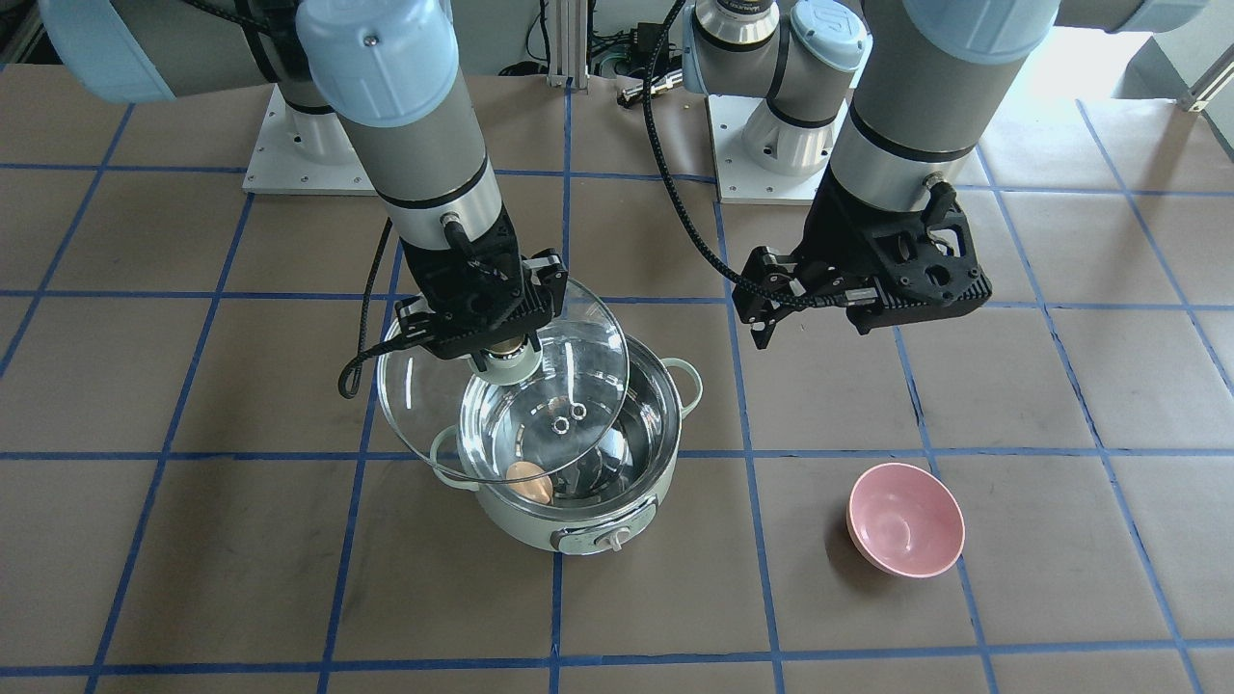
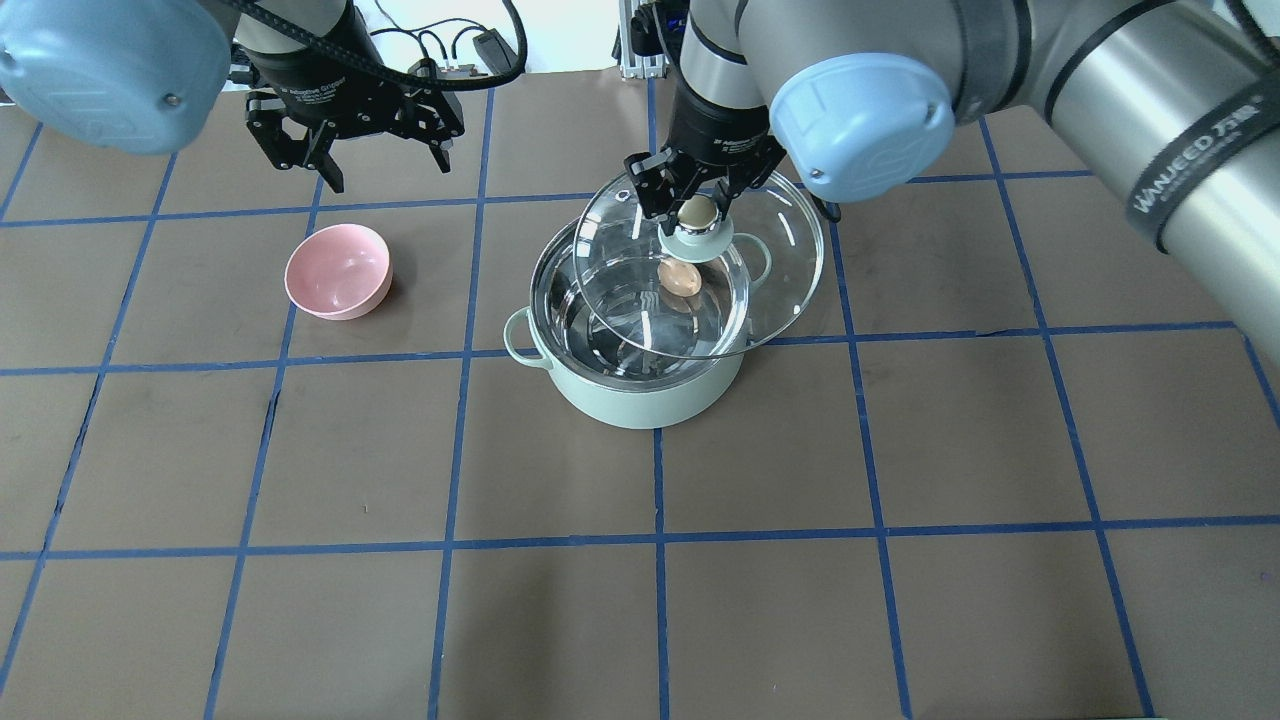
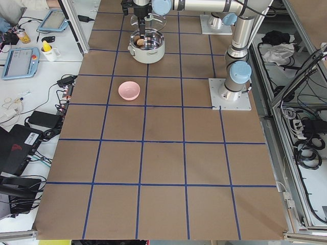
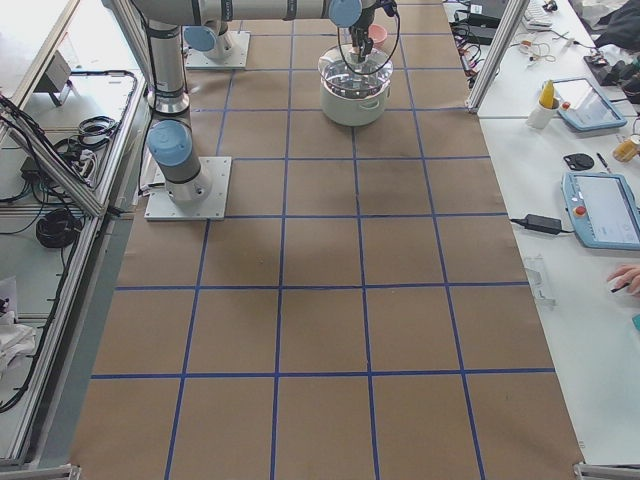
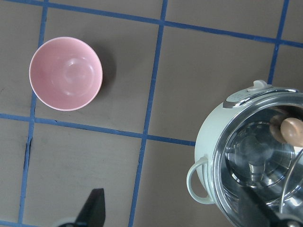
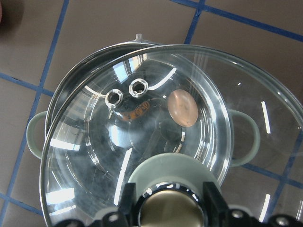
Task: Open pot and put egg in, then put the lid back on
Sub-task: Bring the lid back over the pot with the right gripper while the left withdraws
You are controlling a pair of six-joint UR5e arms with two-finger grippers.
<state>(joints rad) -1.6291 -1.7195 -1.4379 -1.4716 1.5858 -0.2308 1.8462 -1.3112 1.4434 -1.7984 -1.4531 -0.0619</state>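
Observation:
The mint-green pot (image 2: pixel 650 395) stands on the table with its dial knob (image 1: pixel 609 542) facing away from the robot. The tan egg (image 2: pixel 680 279) lies inside on the steel bottom; it also shows in the front view (image 1: pixel 528 481) and through the glass in the right wrist view (image 6: pixel 182 108). My right gripper (image 2: pixel 697 212) is shut on the beige knob of the glass lid (image 2: pixel 780 260). It holds the lid tilted just above the pot, shifted toward the robot's right, partly over the opening. My left gripper (image 2: pixel 385 165) is open and empty, in the air behind the pink bowl.
A pink bowl (image 2: pixel 337 270) sits on the table to the robot's left of the pot and is empty (image 5: pixel 65 73). Brown paper with blue tape lines covers the table (image 2: pixel 640 600). Operator benches with tablets stand beyond the table's far edge (image 4: pixel 590 200).

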